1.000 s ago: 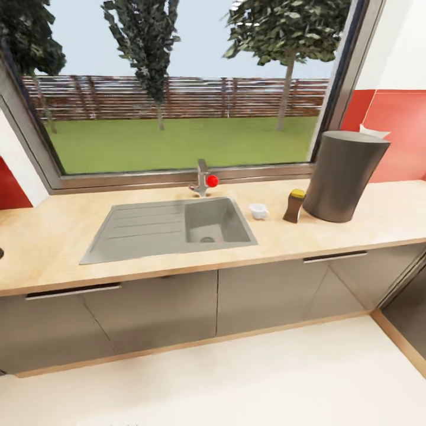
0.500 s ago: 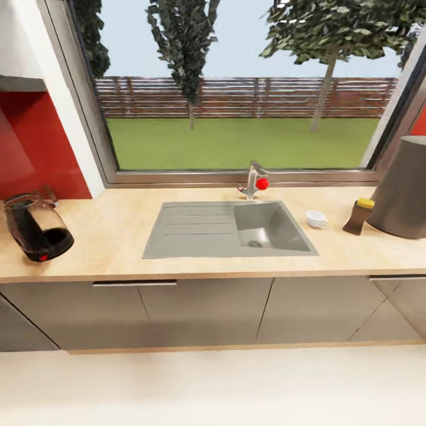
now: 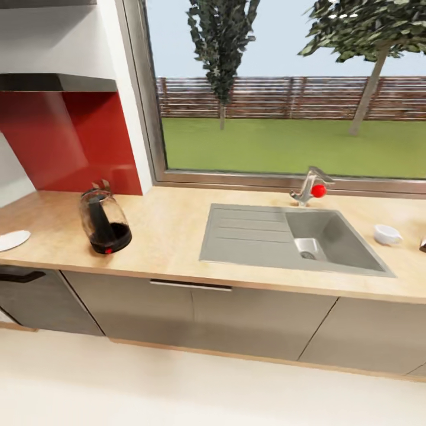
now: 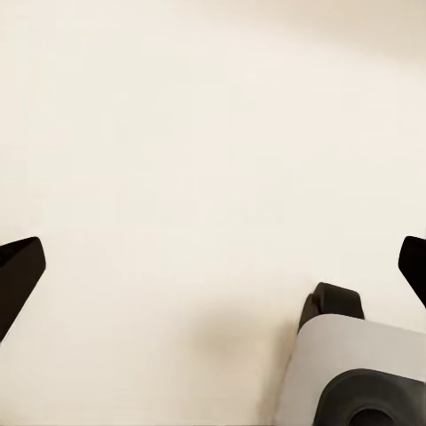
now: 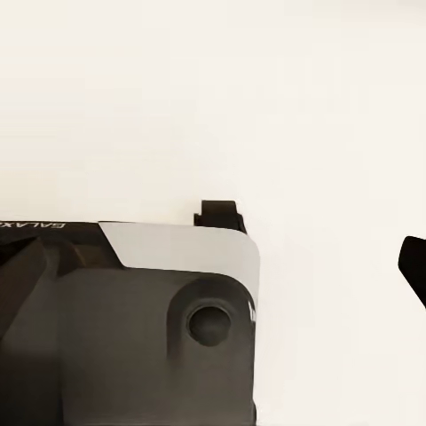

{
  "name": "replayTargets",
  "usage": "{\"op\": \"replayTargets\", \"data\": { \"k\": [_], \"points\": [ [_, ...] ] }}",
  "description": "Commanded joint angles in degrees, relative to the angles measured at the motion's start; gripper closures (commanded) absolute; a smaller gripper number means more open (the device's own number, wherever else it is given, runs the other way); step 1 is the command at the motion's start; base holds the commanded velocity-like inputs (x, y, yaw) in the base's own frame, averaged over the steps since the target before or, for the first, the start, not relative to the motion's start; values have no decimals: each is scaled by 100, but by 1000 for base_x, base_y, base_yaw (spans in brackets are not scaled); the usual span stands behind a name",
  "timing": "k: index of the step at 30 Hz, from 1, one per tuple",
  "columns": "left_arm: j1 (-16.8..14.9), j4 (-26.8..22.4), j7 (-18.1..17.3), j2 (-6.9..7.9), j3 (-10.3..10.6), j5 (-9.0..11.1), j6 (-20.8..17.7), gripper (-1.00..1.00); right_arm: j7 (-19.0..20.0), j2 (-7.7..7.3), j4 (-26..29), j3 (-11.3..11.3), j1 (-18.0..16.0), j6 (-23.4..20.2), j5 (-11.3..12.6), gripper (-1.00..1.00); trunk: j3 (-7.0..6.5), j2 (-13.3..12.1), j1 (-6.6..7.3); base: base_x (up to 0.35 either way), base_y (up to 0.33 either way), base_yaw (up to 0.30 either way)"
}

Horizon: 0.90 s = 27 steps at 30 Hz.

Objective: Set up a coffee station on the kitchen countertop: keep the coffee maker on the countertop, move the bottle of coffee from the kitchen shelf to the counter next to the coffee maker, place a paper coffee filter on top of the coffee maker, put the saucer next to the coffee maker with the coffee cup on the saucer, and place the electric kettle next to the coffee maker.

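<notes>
On the wooden countertop (image 3: pixel 171 236) the electric kettle (image 3: pixel 105 222), clear glass on a dark base, stands left of the sink. At the counter's far left edge lies a flat white saucer (image 3: pixel 12 239). The small white coffee cup (image 3: pixel 387 235) sits right of the sink, and a dark sliver of the coffee bottle (image 3: pixel 423 244) shows at the frame's right edge. My left gripper (image 4: pixel 213 271) hangs open over pale floor, its fingertips (image 4: pixel 19 275) far apart. My right gripper (image 5: pixel 213 271) is open too, above the robot's base (image 5: pixel 133 328).
A grey sink (image 3: pixel 290 239) with a drainboard is set into the counter, and a faucet (image 3: pixel 309 186) with a red knob stands behind it under the window. Grey cabinets (image 3: pixel 195 313) run below. A red backsplash (image 3: pixel 65 142) and dark open shelves are at the left.
The camera has swung left: the sink has slid right in the picture, the kettle and saucer have come into view, and the coffee maker has left at the right.
</notes>
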<state>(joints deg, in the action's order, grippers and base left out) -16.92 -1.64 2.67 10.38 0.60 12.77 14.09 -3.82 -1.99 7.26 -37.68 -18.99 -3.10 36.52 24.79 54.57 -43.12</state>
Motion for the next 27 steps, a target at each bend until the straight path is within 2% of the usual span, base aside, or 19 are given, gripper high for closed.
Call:
{"op": "replayTargets", "data": {
  "k": [1, 9, 24, 27],
  "points": [
    [-4, 5, 5, -1, 10, 22, 15, -100, -39, -5, 21, -48, 1, -33, 39, -100, 6, 4, -2, 128, 348, 272],
    [-4, 3, 5, -6, 10, 23, 15, -100, -39, -4, 21, -50, 1, -33, 39, -100, 6, 4, -2, 134, 348, 205],
    [-4, -18, 5, -10, 25, 23, 32, -100, -39, -3, 21, -48, 1, -37, 39, -100, 6, 4, -2, 204, 283, 16],
    [-4, -17, 5, -82, 22, 27, 39, -100, -39, -4, 21, -47, 1, -37, 39, -100, 6, 4, -2, 109, 262, 0]
  ]
}}
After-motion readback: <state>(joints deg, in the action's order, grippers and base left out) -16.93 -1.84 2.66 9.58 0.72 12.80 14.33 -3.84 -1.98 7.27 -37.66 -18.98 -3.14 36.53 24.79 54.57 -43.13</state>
